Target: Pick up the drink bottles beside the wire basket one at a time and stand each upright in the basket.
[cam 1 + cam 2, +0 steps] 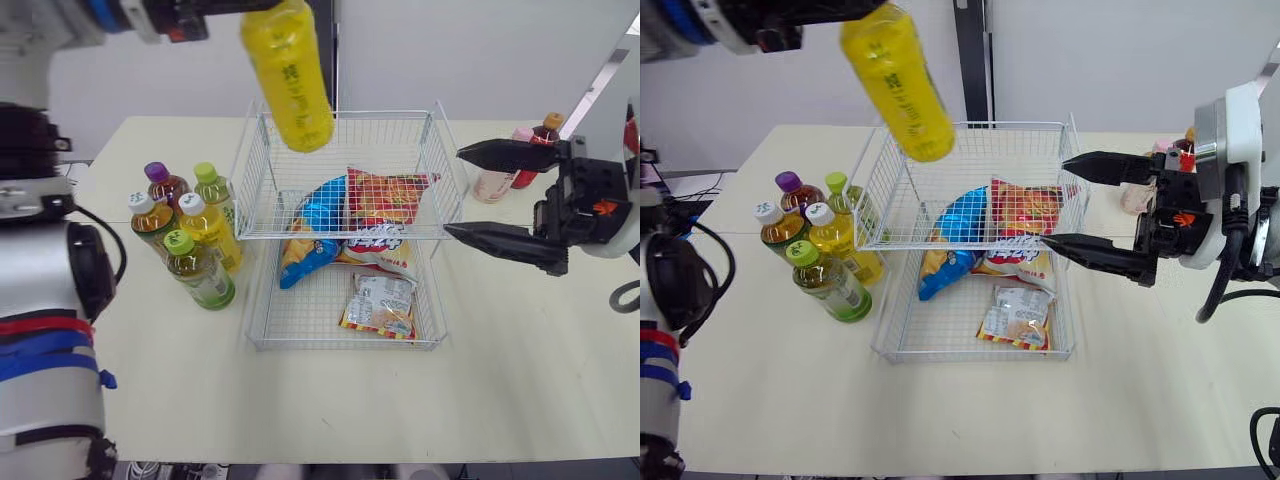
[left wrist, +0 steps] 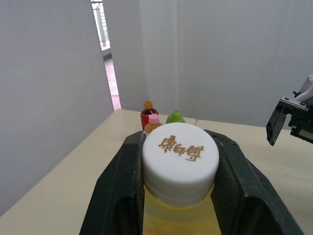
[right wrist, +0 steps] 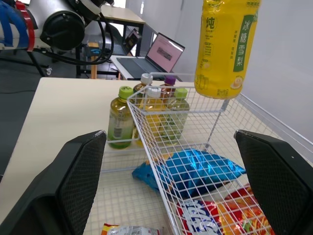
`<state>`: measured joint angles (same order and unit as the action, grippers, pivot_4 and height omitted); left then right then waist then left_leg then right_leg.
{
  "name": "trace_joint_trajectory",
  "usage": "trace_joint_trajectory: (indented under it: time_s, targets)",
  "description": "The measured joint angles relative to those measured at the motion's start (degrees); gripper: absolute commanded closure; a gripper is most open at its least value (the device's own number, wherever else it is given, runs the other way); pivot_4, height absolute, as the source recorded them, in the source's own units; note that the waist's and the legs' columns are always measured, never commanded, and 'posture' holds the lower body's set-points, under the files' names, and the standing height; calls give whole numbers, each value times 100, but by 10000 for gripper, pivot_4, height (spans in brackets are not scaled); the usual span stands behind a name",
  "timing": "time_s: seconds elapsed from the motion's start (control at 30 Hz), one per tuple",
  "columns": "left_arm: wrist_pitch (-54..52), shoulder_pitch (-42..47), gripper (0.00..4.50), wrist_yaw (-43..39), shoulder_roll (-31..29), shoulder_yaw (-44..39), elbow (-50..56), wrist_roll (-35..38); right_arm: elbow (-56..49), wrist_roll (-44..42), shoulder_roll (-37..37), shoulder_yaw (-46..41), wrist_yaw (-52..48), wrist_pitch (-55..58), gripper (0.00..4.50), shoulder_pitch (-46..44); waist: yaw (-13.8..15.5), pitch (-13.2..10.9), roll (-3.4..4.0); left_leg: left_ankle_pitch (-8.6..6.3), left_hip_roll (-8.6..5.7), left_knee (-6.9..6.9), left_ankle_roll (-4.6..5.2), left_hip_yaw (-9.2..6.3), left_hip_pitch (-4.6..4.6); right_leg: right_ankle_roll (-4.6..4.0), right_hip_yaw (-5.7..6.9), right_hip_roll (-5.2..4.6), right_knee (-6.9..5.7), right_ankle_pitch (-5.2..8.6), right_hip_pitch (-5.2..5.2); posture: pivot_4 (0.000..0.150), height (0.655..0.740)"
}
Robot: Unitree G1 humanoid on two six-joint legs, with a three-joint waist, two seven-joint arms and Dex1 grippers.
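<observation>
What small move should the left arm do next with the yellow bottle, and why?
Probably shift it slightly inward, then lower it. The left fingers grip the bottle by its cap, and it hangs tilted above the basket at its back-left rim. The snack bags lie mid-basket, so that corner looks free.

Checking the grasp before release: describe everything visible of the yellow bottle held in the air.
The yellow bottle is clear plastic filled with yellow drink, wrapped in a yellow printed label and closed by a white cap with gold characters. The left tool grips it at the cap, a black finger on each side. It hangs cap-up, slightly tilted, above the wire basket's rear left corner, touching nothing else.
</observation>
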<state>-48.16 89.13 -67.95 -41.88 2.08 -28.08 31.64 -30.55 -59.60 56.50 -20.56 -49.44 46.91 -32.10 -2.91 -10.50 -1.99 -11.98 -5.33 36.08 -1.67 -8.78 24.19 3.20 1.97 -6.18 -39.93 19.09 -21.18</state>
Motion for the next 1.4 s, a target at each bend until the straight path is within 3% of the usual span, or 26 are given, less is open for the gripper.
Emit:
trace_joint_trajectory:
  time_s: [0.37, 0.6, 0.9, 1.4]
  targets:
    - [836, 159, 31330, 990, 1650, 117, -920, -873, 6, 6, 77, -181, 359, -27, 0, 427, -6, -1, -2, 2, 0, 3, -2, 30, 12, 1, 0, -3, -3, -2, -13, 1500, 7400]
    - [1893, 424, 31330, 1354, 2251, 202, -2443, -1565, 7, 151, 67, -188, 533, -170, 0, 467, 8, -3, -4, 2, -2, 4, -3, 42, 17, 2, 2, -4, -3, -2, -16, 1500, 7400]
    - [2510, 924, 31330, 1476, 2702, -26, -3537, -1825, 145, 250, -18, -238, 864, -258, 0, 449, 31, -4, -7, 11, -6, 5, -18, 46, 21, 3, 3, -7, -4, -3, -18, 1500, 7400]
    - [2916, 1096, 31330, 1481, 3006, -166, -3944, -2081, 57, 207, -17, -406, 1103, -258, 0, 625, 34, -4, -7, 12, -5, 10, -19, 47, 20, 5, 2, -6, -8, -4, -17, 1500, 7400]
